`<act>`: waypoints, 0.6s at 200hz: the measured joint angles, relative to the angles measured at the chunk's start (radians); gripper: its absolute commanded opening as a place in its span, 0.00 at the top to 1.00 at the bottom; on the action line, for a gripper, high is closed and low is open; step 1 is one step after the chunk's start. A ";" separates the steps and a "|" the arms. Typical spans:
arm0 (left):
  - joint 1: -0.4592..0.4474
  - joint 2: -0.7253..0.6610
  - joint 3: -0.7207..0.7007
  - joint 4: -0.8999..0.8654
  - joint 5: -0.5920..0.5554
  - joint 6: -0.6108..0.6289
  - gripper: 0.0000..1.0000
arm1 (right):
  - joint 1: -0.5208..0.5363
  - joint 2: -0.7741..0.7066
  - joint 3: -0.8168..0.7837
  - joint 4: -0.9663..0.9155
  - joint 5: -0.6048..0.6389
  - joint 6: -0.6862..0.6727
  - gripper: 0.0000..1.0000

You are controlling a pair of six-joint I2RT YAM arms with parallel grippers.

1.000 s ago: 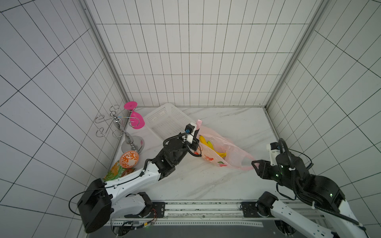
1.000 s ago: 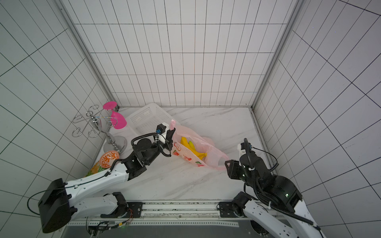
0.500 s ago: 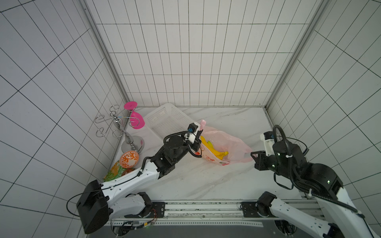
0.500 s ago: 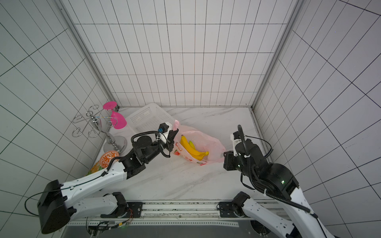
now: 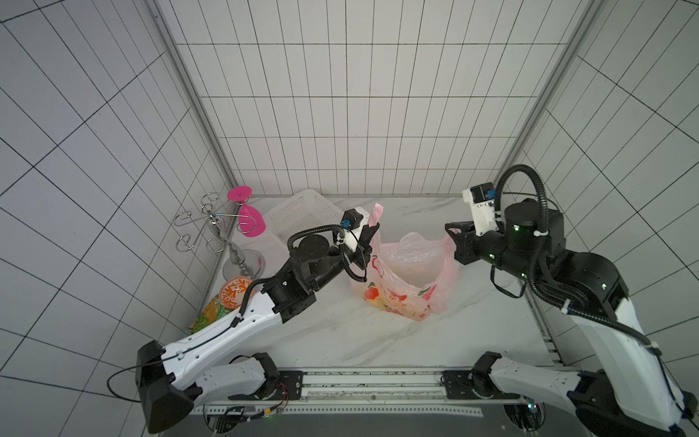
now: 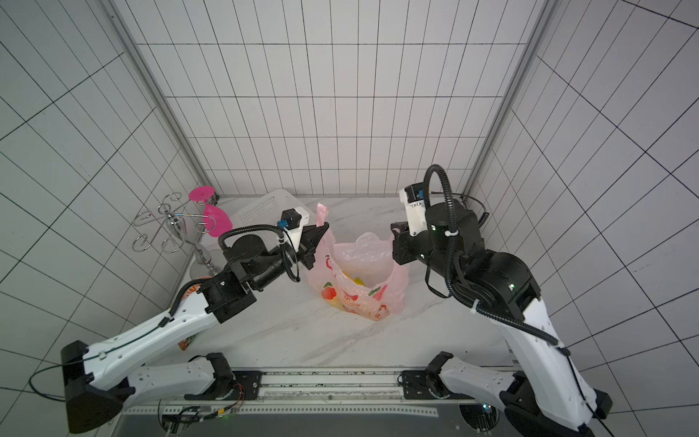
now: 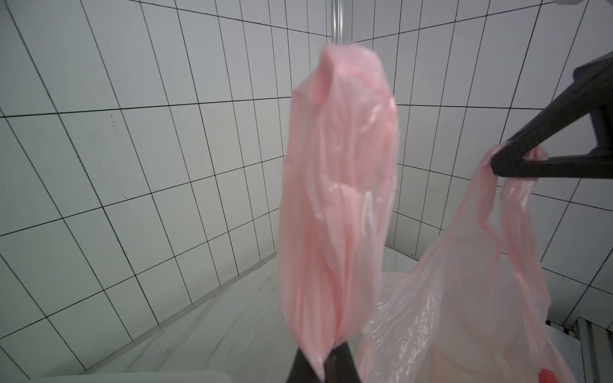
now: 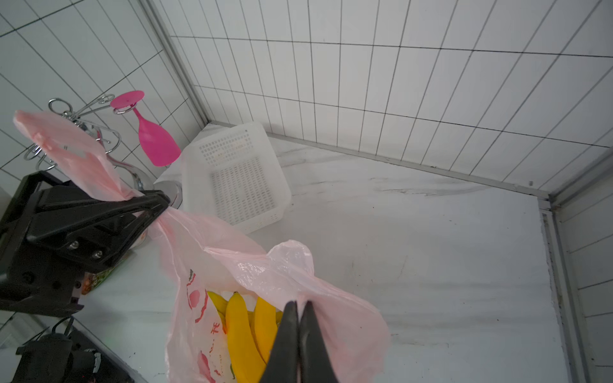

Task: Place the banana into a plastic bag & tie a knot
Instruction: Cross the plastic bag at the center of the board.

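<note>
The pale-pink plastic bag point(image 5: 401, 287) hangs upright between my two grippers with its mouth open, its bottom on the marble table point(image 5: 340, 333). My left gripper point(image 5: 372, 230) is shut on the bag's left handle point(image 7: 338, 199), whose loop sticks up above the fingertips point(image 7: 341, 359). On the opposite side my right gripper point(image 5: 450, 232) is shut on the bag's other handle point(image 8: 331, 298). The yellow banana point(image 8: 238, 331) lies inside the bag, also glimpsed through the mouth in a top view as the banana point(image 6: 357, 280). No knot is in view.
A white perforated basket point(image 5: 302, 215) stands at the back left. A chrome rack point(image 5: 212, 234) with a pink glass point(image 5: 249, 225) hanging on it is by the left wall. A green-orange snack packet point(image 5: 212, 314) lies under my left arm.
The right gripper has shut on the bag's handle and risen. The bag has gone from lying on its side to hanging upright between both grippers.
</note>
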 measured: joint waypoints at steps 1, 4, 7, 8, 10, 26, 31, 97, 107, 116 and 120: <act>0.000 0.001 0.000 -0.002 0.002 0.000 1.00 | 0.000 0.002 0.000 0.001 -0.003 -0.001 1.00; 0.000 0.005 0.001 -0.010 0.012 0.000 1.00 | 0.000 0.010 -0.001 0.004 -0.013 -0.008 1.00; -0.001 0.008 0.002 -0.019 0.021 0.000 1.00 | 0.000 0.017 -0.001 0.006 -0.024 -0.014 1.00; -0.001 0.010 0.002 -0.021 0.024 0.000 1.00 | 0.000 0.021 -0.002 0.008 -0.029 -0.016 1.00; -0.002 0.014 0.003 -0.029 0.030 0.000 1.00 | 0.000 0.026 -0.002 0.009 -0.035 -0.020 1.00; -0.007 0.050 0.018 -0.096 0.071 -0.003 1.00 | 0.000 0.051 -0.007 0.022 -0.085 -0.046 1.00; -0.009 0.063 0.024 -0.116 0.082 -0.005 1.00 | 0.000 0.054 -0.014 0.028 -0.102 -0.055 1.00; -0.018 0.201 0.166 -0.365 0.113 -0.056 1.00 | 0.000 0.045 -0.199 0.119 -0.258 -0.126 1.00; -0.018 0.207 0.177 -0.386 0.113 -0.063 1.00 | 0.000 0.040 -0.224 0.129 -0.280 -0.136 1.00; -0.018 0.216 0.194 -0.407 0.114 -0.070 1.00 | 0.000 0.039 -0.240 0.137 -0.296 -0.145 1.00; -0.018 0.222 0.202 -0.416 0.114 -0.071 1.00 | 0.000 0.039 -0.246 0.141 -0.303 -0.149 1.00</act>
